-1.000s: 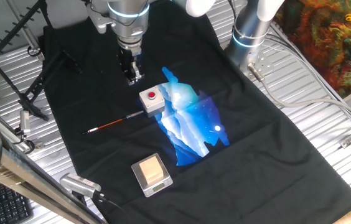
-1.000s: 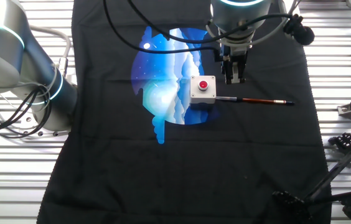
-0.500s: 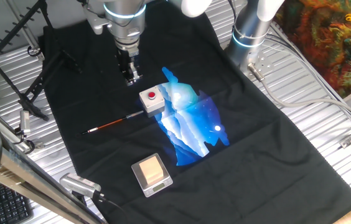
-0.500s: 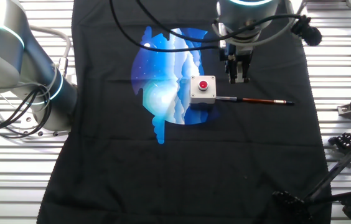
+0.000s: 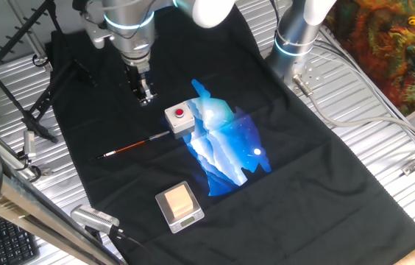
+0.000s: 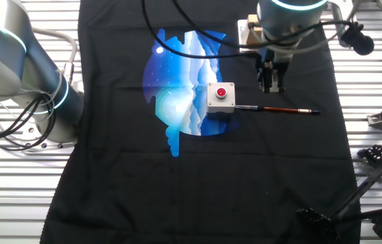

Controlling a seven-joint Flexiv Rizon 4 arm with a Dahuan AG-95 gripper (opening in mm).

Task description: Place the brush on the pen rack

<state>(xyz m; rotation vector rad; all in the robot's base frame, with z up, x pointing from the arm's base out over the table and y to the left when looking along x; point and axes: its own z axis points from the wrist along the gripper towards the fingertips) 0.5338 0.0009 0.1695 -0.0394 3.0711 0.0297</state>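
Observation:
The brush [image 5: 134, 145] lies flat on the black cloth, its pale-tip end against the white button box and its handle pointing left. In the other fixed view the brush [image 6: 279, 109] stretches right from that box. My gripper [image 5: 143, 96] hangs pointing down, above and behind the brush; it [image 6: 272, 87] sits just beyond the brush's middle, apart from it. Its fingers are shut with nothing between them. The pen rack [image 5: 16, 35] stands at the table's far left edge, a black toothed bar on splayed legs. The other fixed view shows the pen rack [image 6: 357, 195] at bottom right.
A white box with a red button [image 5: 179, 118] [image 6: 221, 96] touches the brush's tip end. A small scale carrying a wooden block [image 5: 179, 205] sits near the cloth's front. A second arm's base [image 5: 296, 29] [image 6: 15, 68] stands at the cloth's edge. A blue-white print [image 5: 226, 143] marks the cloth.
The gripper has slid sideways along the brush's length, away from the button box toward the handle side. The brush, box and rack have not moved.

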